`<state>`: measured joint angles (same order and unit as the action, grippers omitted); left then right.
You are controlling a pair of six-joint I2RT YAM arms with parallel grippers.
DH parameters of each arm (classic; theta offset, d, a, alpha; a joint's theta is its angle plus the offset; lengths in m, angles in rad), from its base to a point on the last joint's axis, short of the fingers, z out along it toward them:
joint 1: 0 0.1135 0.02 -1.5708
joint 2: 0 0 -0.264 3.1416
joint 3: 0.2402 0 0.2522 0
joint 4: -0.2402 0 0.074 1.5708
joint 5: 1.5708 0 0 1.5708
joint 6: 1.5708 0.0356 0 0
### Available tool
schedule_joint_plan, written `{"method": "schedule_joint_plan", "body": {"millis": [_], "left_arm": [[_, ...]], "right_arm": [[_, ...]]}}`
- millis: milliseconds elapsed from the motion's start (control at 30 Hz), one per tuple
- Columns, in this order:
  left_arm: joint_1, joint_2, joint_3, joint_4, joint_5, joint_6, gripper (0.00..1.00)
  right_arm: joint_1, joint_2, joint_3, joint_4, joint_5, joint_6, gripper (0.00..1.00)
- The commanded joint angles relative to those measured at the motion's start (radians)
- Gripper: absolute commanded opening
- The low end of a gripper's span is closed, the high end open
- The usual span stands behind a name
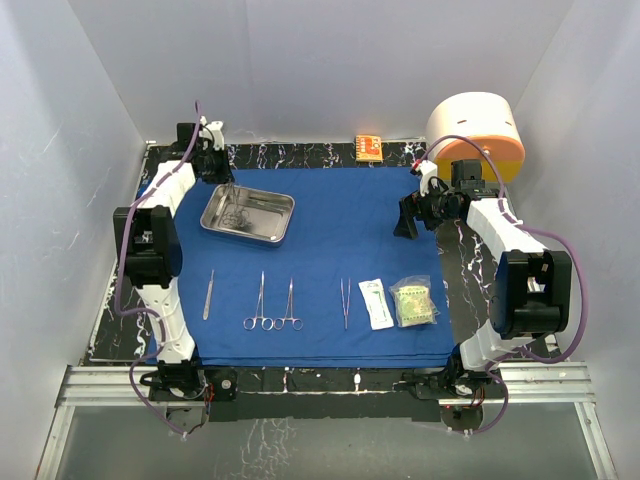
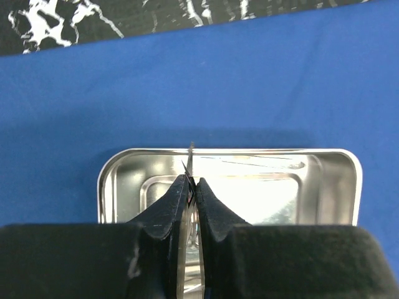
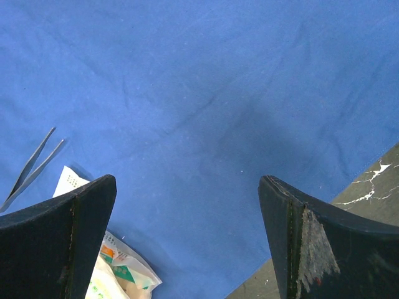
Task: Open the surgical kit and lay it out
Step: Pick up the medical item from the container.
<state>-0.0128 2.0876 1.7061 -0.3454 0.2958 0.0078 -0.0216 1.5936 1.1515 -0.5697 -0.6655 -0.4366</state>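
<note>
Grips a thin metal sliver (image 2: 190,156) in the left tool (image 2: 191,182), clenched tight on it, the point poking out just past the fingertips; too slim to name. Hangs that tool over the steel tray (image 2: 230,151), whose near part hides behind the tool's own black fingers (image 2: 218,212). Finds the tray sitting on the royal-blue drape (image 1: 340,215), just below and nearside of the left tool (image 1: 220,170), with a few wiry bits inside, too small to tell. Holds the right tool (image 3: 187,180) spread wide and released, gripping nothing, over the drape close to its right edge, with a corner of the black marbled surface (image 3: 368,187) just to the right. Lays a row along the drape's near side, well nearside of both tools: tweezers (image 1: 208,294) and two ring-handled forceps (image 1: 259,300) (image 1: 290,303) beyond the tray from the left tool, then a second pair of tweezers (image 1: 345,302), a white packet (image 1: 376,303) and a greenish packet (image 1: 414,302) closer to the right tool (image 1: 408,218), to its near left. Leaves a small orange box (image 1: 369,148) on the far strip of the surface, between the two tools, off the drape. Puts a big cream-and-orange cylinder (image 1: 480,125) right behind the right tool, partly crossed by that arm's purple cable (image 1: 480,150).
</note>
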Motion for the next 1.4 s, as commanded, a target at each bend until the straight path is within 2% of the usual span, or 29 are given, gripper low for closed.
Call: {"method": "schedule_joint_plan", "body": {"millis": [0, 300, 500, 833, 1100, 1200, 1267, 1367], "left_arm": [[-0.013, -0.126, -0.026, 0.02, 0.088, 0.004, 0.0], [-0.028, -0.116, -0.047, -0.013, 0.056, 0.011, 0.0], [-0.049, -0.105, -0.071, -0.003, 0.101, 0.006, 0.0], [-0.084, -0.026, -0.029, -0.015, 0.099, 0.004, 0.0], [-0.084, -0.093, -0.055, -0.003, 0.077, 0.041, 0.0], [-0.084, -0.125, -0.079, 0.006, 0.13, 0.04, 0.0], [-0.084, -0.161, -0.11, 0.035, 0.251, 0.023, 0.0], [-0.077, -0.195, -0.138, 0.08, 0.347, -0.022, 0.0]], "right_arm": [[-0.002, -0.018, 0.045, 0.023, -0.025, -0.008, 0.98], [-0.002, -0.026, 0.039, 0.023, -0.023, -0.01, 0.98], [-0.002, -0.02, 0.04, 0.024, -0.022, -0.01, 0.98], [-0.002, -0.011, 0.039, 0.024, -0.016, -0.011, 0.98], [-0.002, 0.012, 0.051, 0.015, -0.029, -0.011, 0.98], [-0.001, 0.01, 0.053, 0.011, -0.031, -0.011, 0.98], [-0.002, -0.002, 0.043, 0.02, -0.048, -0.007, 0.98], [0.002, -0.009, 0.044, 0.032, -0.063, 0.017, 0.98]]}}
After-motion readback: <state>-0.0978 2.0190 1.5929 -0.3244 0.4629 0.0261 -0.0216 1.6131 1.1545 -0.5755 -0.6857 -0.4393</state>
